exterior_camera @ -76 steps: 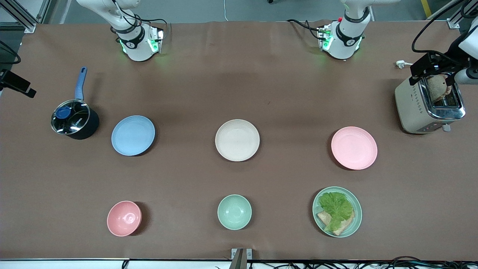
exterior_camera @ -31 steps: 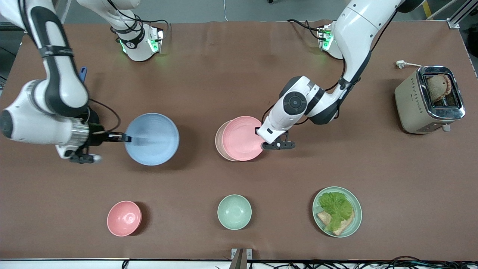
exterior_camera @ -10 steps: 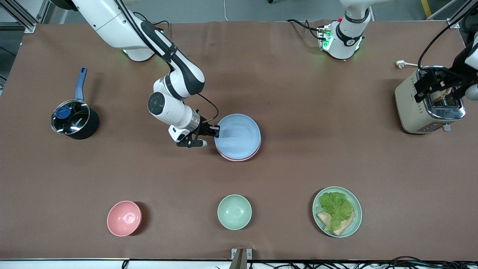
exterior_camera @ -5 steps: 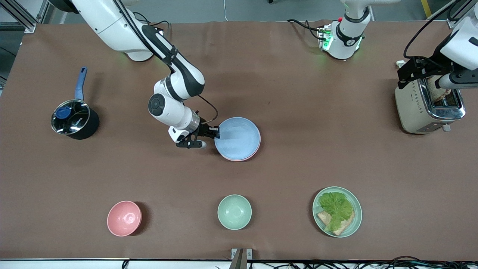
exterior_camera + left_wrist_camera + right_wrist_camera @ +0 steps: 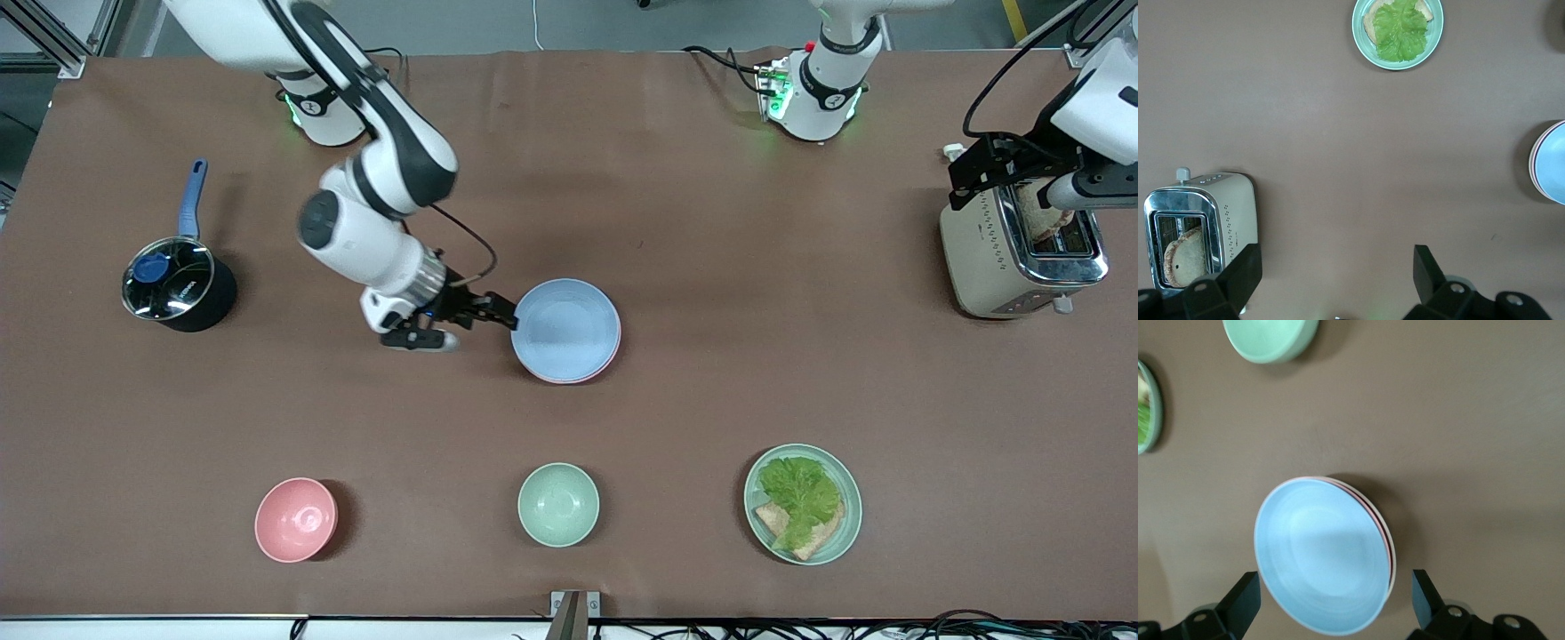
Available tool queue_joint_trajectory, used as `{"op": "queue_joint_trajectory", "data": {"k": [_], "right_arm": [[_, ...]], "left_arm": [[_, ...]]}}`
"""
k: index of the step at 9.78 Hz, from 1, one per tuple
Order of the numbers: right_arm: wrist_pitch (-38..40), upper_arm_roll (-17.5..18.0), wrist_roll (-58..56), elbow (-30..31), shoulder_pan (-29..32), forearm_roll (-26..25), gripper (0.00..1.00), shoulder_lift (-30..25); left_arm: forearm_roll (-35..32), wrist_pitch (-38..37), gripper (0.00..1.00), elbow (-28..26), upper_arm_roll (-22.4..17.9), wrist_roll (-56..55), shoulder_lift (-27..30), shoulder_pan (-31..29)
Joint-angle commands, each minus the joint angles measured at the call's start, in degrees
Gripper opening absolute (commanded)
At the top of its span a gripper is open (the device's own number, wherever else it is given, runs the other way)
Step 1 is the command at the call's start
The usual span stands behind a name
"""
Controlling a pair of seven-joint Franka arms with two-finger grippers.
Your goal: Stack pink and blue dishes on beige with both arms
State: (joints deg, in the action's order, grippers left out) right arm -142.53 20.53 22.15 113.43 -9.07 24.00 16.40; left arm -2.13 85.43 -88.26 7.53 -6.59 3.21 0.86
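Observation:
The light blue plate [image 5: 565,329] lies on top of the stack in the middle of the table. Under it the pink plate [image 5: 607,359] shows only as a thin rim. The beige plate is hidden beneath them in the front view. In the right wrist view the blue plate [image 5: 1321,553] fills the middle. My right gripper [image 5: 498,313] [image 5: 1333,597] hangs open at the stack's edge toward the right arm's end, holding nothing. My left gripper [image 5: 965,173] [image 5: 1335,273] is open and empty, up over the toaster.
A toaster [image 5: 1022,244] [image 5: 1205,227] with a bread slice stands at the left arm's end. A lidded pot [image 5: 178,289] stands at the right arm's end. Nearer the front camera are a pink bowl [image 5: 296,519], a mint bowl [image 5: 558,504] and a mint plate with lettuce [image 5: 803,504].
The right gripper has let go of the blue plate's rim, opened and drawn back and up from the stack. The blue plate rests on the pink one. The left arm hardly moved.

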Motion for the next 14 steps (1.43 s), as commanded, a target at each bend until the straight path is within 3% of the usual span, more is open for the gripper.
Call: {"op": "queue_joint_trajectory", "data": {"k": [1,4,6,8,10,12,14], "right_arm": [[10.3,-3.4,1.2,2.6,4.3,-5.8,1.0,-9.9],[27.5,-12.3,1.2,-4.6,5.6,-20.6,1.0,-14.4],[40.0,-13.4,-1.4,-16.3,10.6,-27.2,1.0,-14.2],[45.6,-14.9,-14.2,-23.3,15.3,-27.3,1.0,-14.4],[54.1,-19.2,-16.4,-31.5,15.0,-27.1,1.0,-14.2],[61.0,-19.8,-16.9,-35.4,14.8,-26.5,1.0,-15.4],[61.3,-20.3,-15.9,-32.5,14.9,-25.2,1.0,-15.1]], "left_arm": [[1.0,-0.4,1.0,-2.1,-0.3,1.1,0.0,0.3],[0.9,-1.2,1.0,-1.8,-0.1,1.2,-0.1,0.3],[0.7,-1.6,1.0,-1.7,-0.2,3.1,0.0,-0.1],[0.8,-1.6,1.0,-1.7,-0.7,4.9,0.0,-0.2],[0.9,-1.8,1.0,-1.7,-0.8,4.9,0.4,-0.5],[1.0,-3.6,1.0,-0.7,-0.7,4.9,0.4,-2.3],[0.5,-3.6,1.0,0.2,-0.7,4.9,0.1,-2.4]]}}
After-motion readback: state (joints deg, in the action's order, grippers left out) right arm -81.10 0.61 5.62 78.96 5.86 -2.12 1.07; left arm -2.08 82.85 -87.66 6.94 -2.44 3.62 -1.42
